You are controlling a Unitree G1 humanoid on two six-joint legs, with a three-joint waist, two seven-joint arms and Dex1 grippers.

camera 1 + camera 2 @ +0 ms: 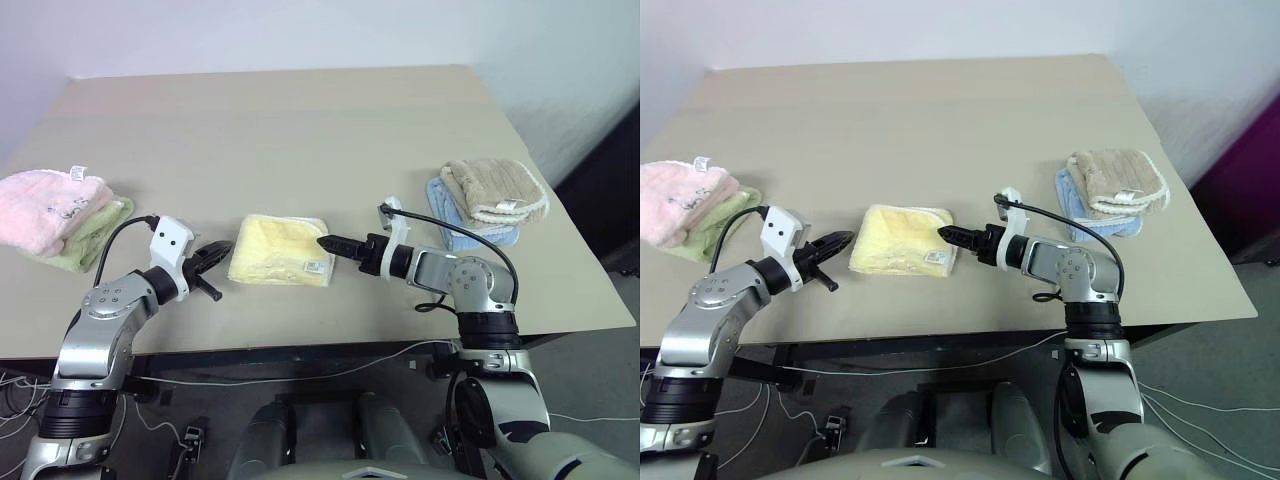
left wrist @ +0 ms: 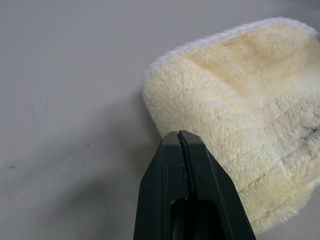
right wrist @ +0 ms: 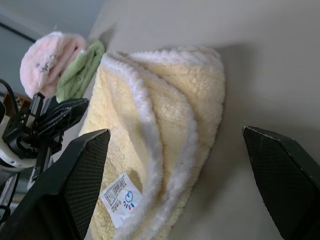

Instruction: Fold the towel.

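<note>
A: What sits nearest the front edge of the table [image 1: 300, 110]?

B: The 2 grippers, one on each side of the towel [image 1: 280, 250]. The left gripper [image 1: 212, 257] hangs just off the towel's left side, its 2 black fingers pressed flat together and holding nothing. The right gripper [image 1: 330, 243] is at the towel's right side with its fingers spread wide apart; in the right wrist view the towel's folded edge lies between them, and neither finger seems to be touching it.

A: And the towel itself?

B: Pale yellow, folded into a thick, roughly square pad, lying flat near the middle of the front edge. Its whitish edging curls along the stacked layers, and a small white label [image 3: 120, 199] with a printed logo shows at the near right corner (the printing is too small to read).

A: Anything farther back?

B: Toward the left edge, a pink towel [image 1: 45, 205] rests on a light green towel [image 1: 92, 232]. Toward the right edge, a tan towel [image 1: 495, 190] lies on a light blue towel [image 1: 450, 215]. Both piles are well apart from the yellow one.
</note>
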